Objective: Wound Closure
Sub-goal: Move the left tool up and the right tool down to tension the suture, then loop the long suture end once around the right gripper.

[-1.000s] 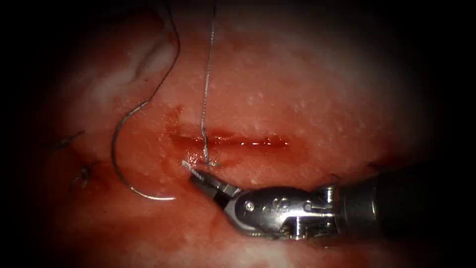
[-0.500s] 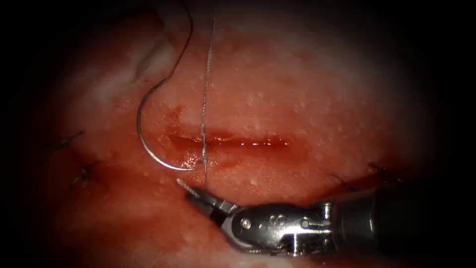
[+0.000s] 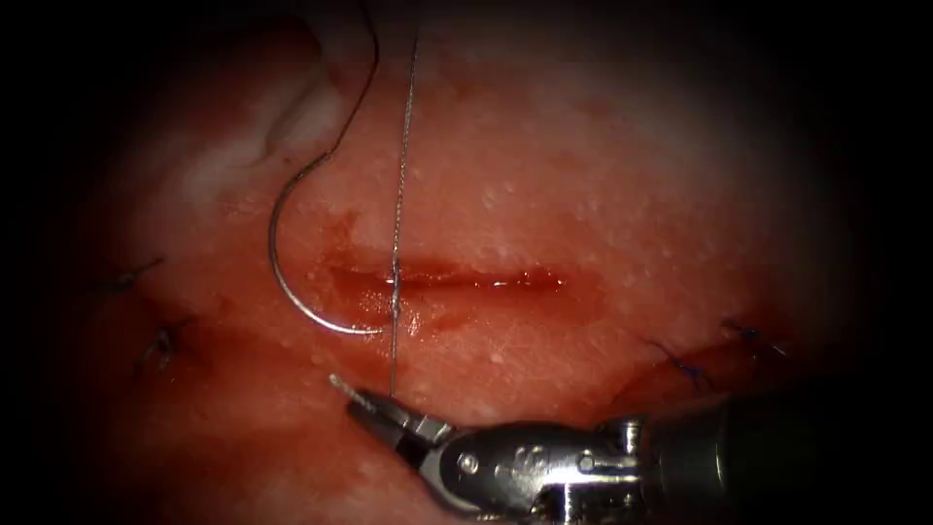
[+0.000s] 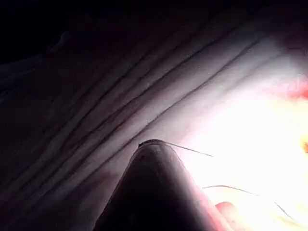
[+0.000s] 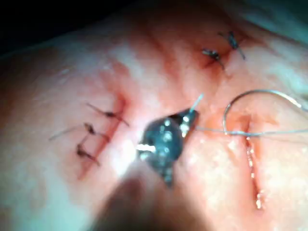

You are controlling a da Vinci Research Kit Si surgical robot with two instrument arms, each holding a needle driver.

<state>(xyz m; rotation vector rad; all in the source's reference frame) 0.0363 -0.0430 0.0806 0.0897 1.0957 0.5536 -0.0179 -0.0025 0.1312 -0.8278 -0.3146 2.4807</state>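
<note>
My right tool (image 3: 355, 397) reaches in from the right, below the cut (image 3: 486, 280), with its jaws shut on the short end of the thread (image 3: 400, 175). From there the thread runs straight up, crosses the cut near its left end and leaves at the top edge. The curved needle (image 3: 282, 282) lies free on the tissue left of the cut, held by neither tool, its tip close to the thread. In the right wrist view the right tool (image 5: 190, 118) holds the thread (image 5: 260, 133) beside the needle (image 5: 231, 103). The left tool's dark shaft (image 4: 154, 192) has thread (image 4: 192, 150) beside it.
Older knotted stitches sit far left (image 3: 160, 340) and at the lower right (image 3: 680, 362); the right wrist view shows them as stitches (image 5: 103, 115). Red fluid wets the tissue around the cut. A pale fold of tissue (image 3: 292, 117) rises at the upper left.
The right tool has drawn downward, away from the cut, with the thread end, and the thread now stands straight. The needle slid right and up a second ago and has lain still since.
</note>
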